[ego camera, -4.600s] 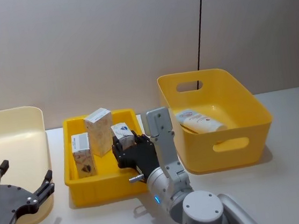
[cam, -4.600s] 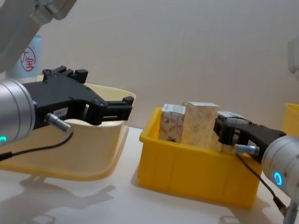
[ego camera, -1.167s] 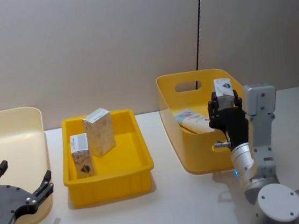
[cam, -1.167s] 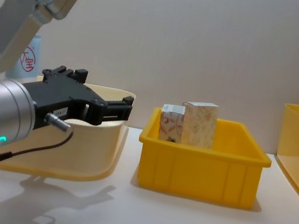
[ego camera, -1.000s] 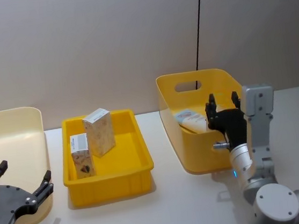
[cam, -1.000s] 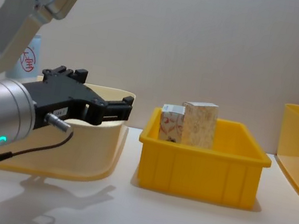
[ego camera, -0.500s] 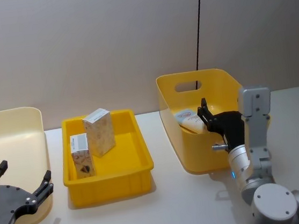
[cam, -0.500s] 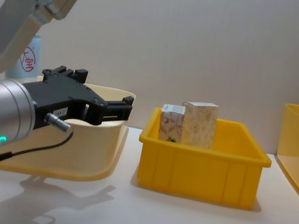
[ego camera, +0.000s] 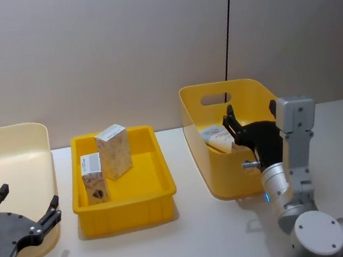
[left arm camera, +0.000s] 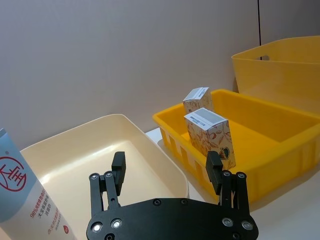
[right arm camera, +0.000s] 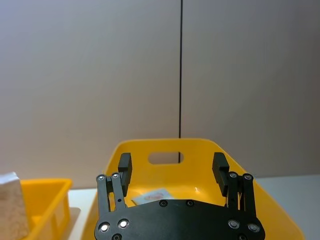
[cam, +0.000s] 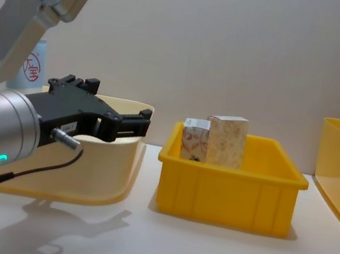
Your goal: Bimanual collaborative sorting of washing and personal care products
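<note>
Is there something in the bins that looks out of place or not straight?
Nothing is spilled or damaged. Two cartons stand upright in the shallow yellow tray, and a tube lies tilted in the deep yellow bin.

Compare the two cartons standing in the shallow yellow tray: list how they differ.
The rear carton stands taller than the front carton. The rear carton sits farther back in the shallow yellow tray and nearer its middle; the front carton is closer to the robot, against the tray's left wall. Both are upright, white with reddish print, and untouched by either gripper.
</note>
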You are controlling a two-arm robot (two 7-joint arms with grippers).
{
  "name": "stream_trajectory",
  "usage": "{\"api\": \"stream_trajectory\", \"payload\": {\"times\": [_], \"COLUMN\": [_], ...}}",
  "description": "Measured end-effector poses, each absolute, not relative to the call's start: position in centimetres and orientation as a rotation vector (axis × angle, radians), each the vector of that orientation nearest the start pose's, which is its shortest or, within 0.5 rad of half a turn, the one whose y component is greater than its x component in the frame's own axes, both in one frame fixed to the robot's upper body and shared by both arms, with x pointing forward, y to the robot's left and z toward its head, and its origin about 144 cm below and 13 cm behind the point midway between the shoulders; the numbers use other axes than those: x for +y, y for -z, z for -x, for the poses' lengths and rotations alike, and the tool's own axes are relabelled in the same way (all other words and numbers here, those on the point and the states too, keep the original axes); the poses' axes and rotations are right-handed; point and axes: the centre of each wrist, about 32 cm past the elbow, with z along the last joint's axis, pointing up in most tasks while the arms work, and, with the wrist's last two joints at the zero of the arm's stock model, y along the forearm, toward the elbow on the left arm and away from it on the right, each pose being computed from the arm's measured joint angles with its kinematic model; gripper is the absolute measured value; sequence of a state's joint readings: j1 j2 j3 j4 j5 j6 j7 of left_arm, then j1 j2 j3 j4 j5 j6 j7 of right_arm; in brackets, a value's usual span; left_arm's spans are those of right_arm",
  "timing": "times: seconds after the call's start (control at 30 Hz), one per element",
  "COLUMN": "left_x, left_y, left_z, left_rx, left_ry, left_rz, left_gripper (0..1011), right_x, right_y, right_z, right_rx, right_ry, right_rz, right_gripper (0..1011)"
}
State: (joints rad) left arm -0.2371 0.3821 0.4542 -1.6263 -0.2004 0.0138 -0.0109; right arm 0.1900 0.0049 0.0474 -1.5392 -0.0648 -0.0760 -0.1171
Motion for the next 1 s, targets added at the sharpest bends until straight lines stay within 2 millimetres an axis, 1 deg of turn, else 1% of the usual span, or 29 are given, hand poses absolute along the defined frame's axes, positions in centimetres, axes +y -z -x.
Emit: {"api": "stream_trajectory", "payload": {"times": [0.43, 0.7, 1.0], "left_x": [19.8, 19.8, 19.8], "left_y": [-120.4, -120.4, -120.4], "left_z": [-49.2, -49.2, -49.2], "left_rx": [-0.268, -0.268, -0.268], "left_ry": [-1.124, -1.124, -1.124], "left_rz": [-0.061, -0.061, -0.061], "left_gripper": [1002, 1002, 1002], "right_x": [-24.8, -24.8, -24.7], "right_y": [-121.1, -121.1, -120.8], "right_z": [-50.8, -50.6, -49.4], "right_rx": [-0.306, -0.302, -0.265], "right_ry": [1.574, 1.563, 1.497], "right_rz": [-0.313, -0.305, -0.248], "right_gripper": [1001, 1001, 1001]}}
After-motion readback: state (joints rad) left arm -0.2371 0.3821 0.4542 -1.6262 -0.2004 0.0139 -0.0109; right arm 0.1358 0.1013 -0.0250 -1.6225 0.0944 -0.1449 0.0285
